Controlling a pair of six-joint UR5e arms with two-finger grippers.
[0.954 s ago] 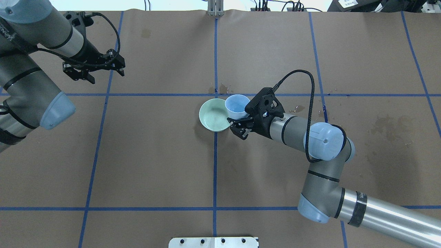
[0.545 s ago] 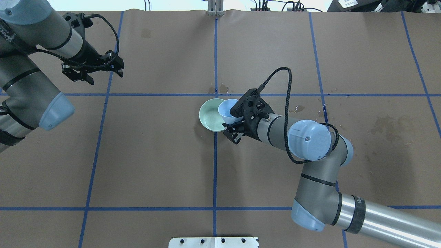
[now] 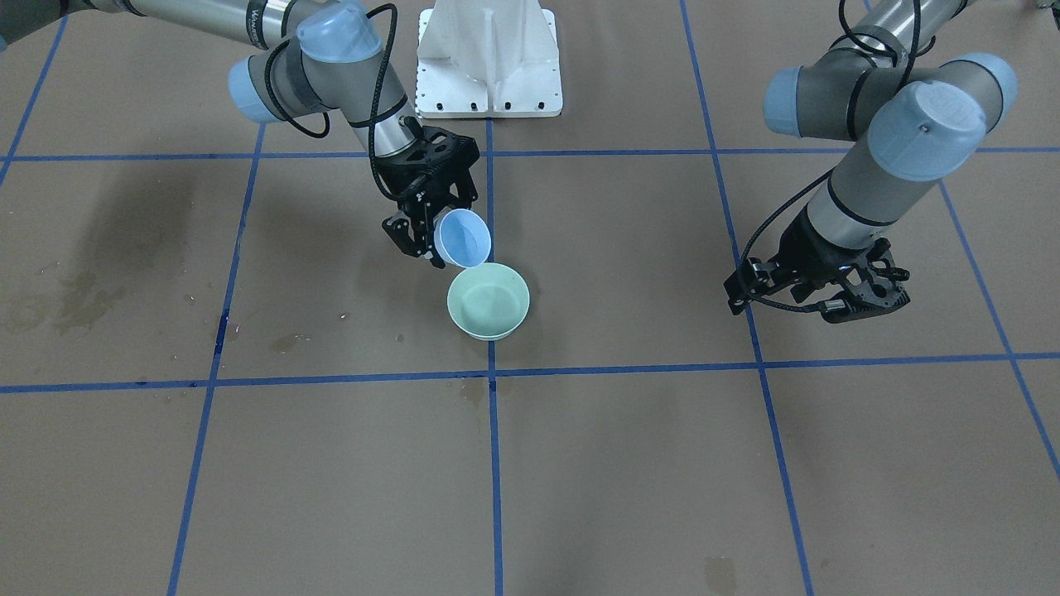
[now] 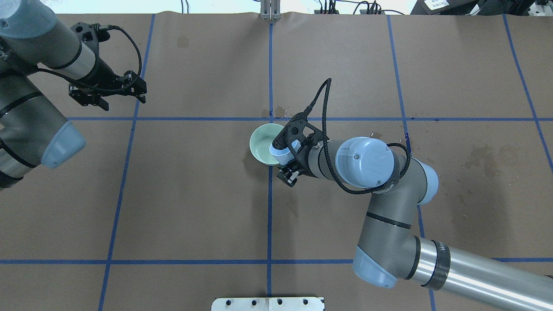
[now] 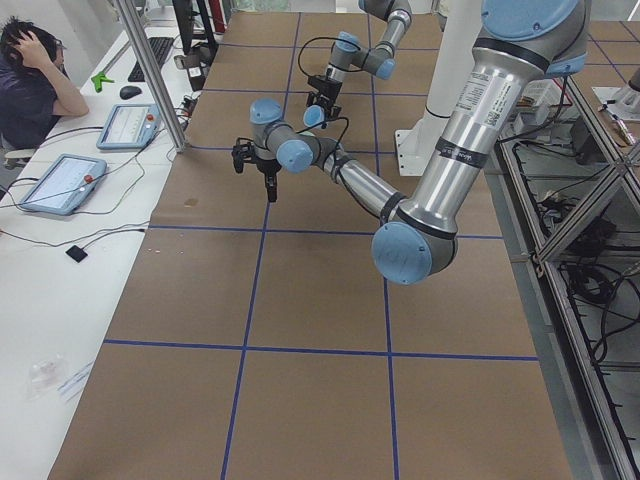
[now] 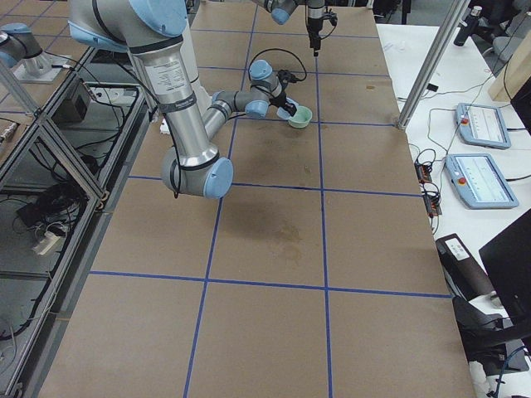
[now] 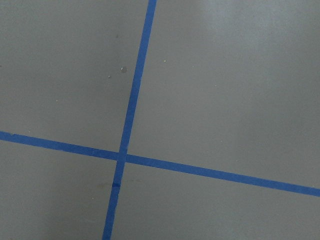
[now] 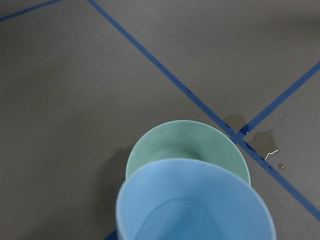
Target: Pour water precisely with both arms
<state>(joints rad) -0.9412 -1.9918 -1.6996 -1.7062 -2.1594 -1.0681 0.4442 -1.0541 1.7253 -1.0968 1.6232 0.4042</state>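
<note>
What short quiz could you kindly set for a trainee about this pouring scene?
1. Multiple choice: the blue cup in the right pincer is A) upright on the table, B) tilted over the green bowl, C) lying inside the bowl.
2. True or false: the left pincer is holding something.
3. Fill in: the grid lines on the table are ___ in colour.

Key: 1 B; 2 false, it is open with nothing in it, well away from the bowl; 3 blue.
</note>
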